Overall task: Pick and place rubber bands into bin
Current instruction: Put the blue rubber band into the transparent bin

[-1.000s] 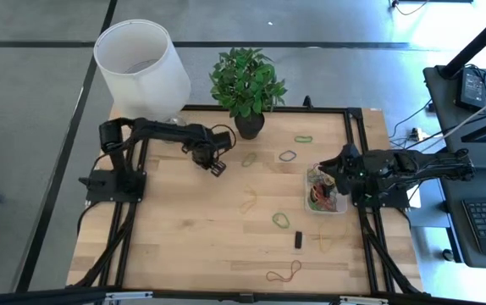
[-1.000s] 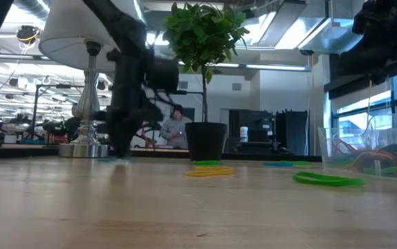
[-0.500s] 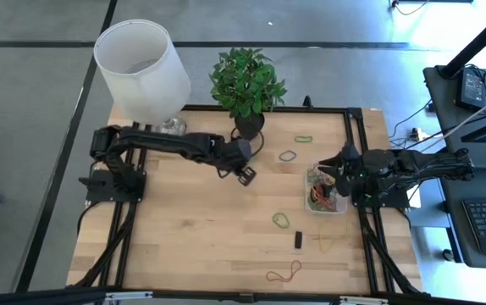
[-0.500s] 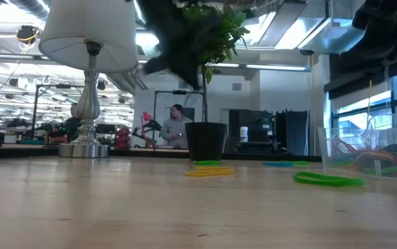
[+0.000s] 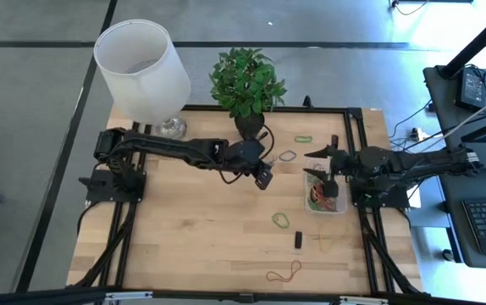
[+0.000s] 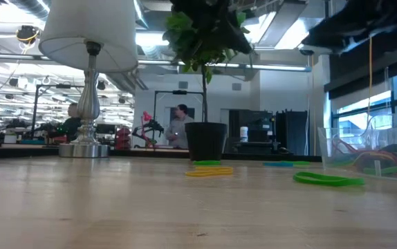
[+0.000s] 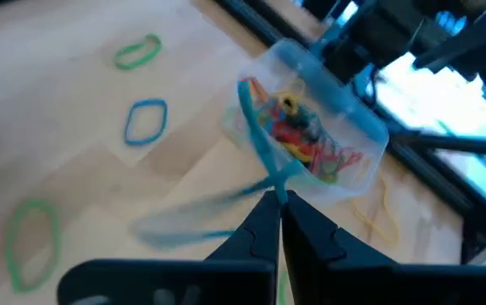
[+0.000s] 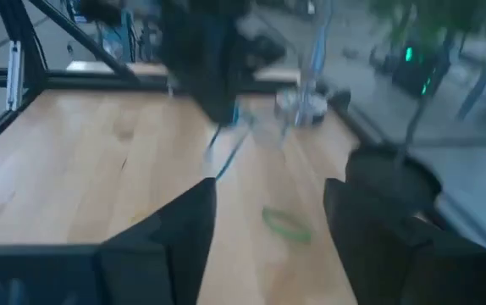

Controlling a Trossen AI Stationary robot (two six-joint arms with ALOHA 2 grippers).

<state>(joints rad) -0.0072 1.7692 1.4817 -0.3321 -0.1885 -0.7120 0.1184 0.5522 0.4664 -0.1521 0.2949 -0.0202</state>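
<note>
Nearer the bin (image 5: pixel 326 191): right fingers.

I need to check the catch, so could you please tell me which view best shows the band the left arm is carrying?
The left wrist view: the thin blue rubber band hangs pinched in the left pincer. The right wrist view shows it blurred; high and low views don't resolve it.

White-shaded lamp (image 5: pixel 142 59), potted plant (image 5: pixel 245 83), small black block (image 5: pixel 298 240), possibly two distant people (image 6: pixel 179 126)
</note>
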